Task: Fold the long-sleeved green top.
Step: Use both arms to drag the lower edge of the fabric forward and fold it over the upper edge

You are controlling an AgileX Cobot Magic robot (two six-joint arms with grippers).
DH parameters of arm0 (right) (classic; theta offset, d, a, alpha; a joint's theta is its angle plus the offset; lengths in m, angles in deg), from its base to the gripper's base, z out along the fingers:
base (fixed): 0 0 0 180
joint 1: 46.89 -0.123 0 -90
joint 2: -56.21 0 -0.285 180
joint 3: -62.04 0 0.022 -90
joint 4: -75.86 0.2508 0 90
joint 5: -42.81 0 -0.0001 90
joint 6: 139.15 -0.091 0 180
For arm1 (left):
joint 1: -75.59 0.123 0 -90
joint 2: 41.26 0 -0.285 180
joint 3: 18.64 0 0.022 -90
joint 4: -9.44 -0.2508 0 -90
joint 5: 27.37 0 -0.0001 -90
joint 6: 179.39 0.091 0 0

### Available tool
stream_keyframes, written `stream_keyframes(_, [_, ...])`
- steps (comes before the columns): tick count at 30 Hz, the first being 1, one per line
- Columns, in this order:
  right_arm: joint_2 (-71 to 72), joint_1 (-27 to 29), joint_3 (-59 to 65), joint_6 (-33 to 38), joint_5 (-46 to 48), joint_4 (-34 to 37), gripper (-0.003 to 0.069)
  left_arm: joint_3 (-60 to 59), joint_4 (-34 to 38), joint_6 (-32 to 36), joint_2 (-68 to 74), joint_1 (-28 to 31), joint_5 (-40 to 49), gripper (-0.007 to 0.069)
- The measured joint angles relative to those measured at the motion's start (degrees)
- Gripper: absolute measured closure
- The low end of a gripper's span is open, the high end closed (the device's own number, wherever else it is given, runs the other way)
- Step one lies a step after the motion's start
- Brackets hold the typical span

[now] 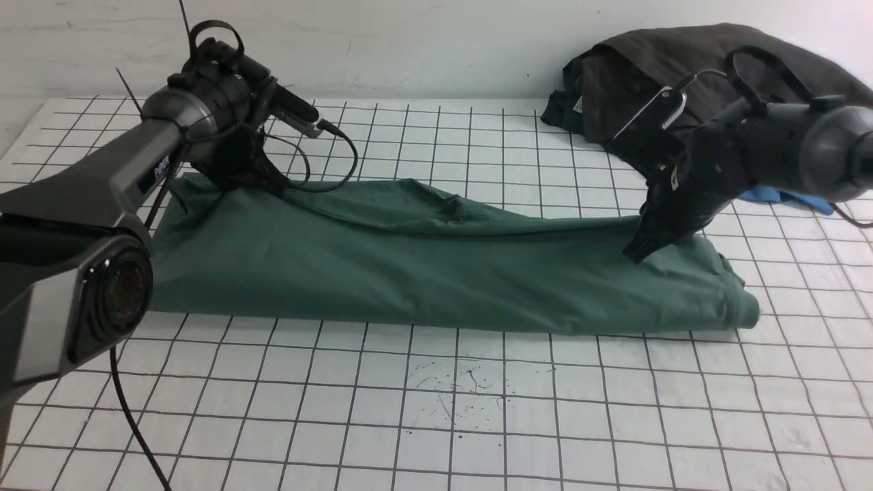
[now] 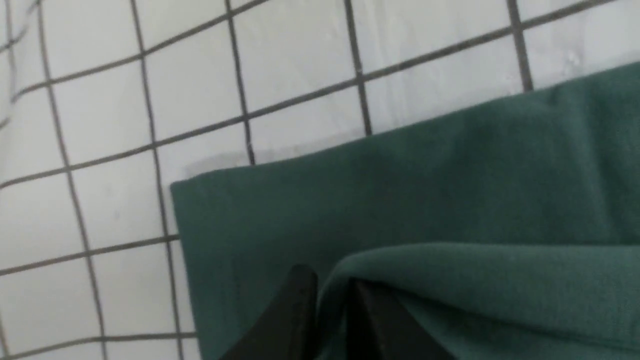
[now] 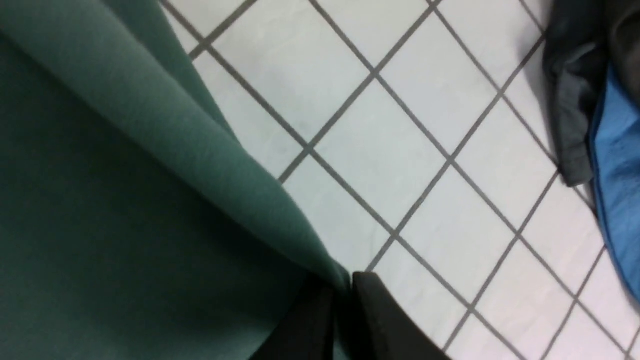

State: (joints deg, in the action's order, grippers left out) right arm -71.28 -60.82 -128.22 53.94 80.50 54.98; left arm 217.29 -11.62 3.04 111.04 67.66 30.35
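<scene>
The green long-sleeved top (image 1: 423, 266) lies folded into a long band across the gridded table, its fold line along the near edge. My left gripper (image 1: 239, 179) is down at the band's far left corner. In the left wrist view its dark fingers (image 2: 295, 310) stand close together with a raised fold of the top (image 2: 450, 190) between them. My right gripper (image 1: 635, 252) touches the band's far right edge. There the gripper (image 3: 342, 289) pinches the end of a lifted green fold (image 3: 150, 120). No neck label or logo shows.
A heap of dark grey-brown garments (image 1: 682, 61) sits at the back right against the wall, with a bright blue garment (image 1: 784, 198) under its edge, close behind my right arm. Both also show in the right wrist view, the dark cloth (image 3: 575, 100) and the blue one (image 3: 620, 200).
</scene>
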Motion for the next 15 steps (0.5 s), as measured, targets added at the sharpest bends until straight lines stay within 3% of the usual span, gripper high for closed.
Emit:
stream_keyframes(4, [0.0, 0.0, -1.8, -5.2, 1.3, 0.7, 0.0445, 4.0, 5.6, 1.7, -0.7, 2.1, 0.8, 0.0358])
stream_keyframes(8, [1.3, 0.0, -6.1, -14.4, 3.6, 1.5, 0.0403, 5.1, 7.0, 1.7, -4.4, 4.7, 2.9, 0.026])
stream_keyframes(12, [2.7, -0.5, -10.2, -15.6, 4.3, 6.4, 0.0447, 5.6, 11.0, 2.1, -7.9, 7.4, 6.3, 0.0242])
stream_keyframes(15, [2.6, -1.9, -11.3, -9.6, 4.3, 13.6, 0.0523, 5.7, 15.9, 4.1, -8.4, 9.3, 8.3, 0.0242])
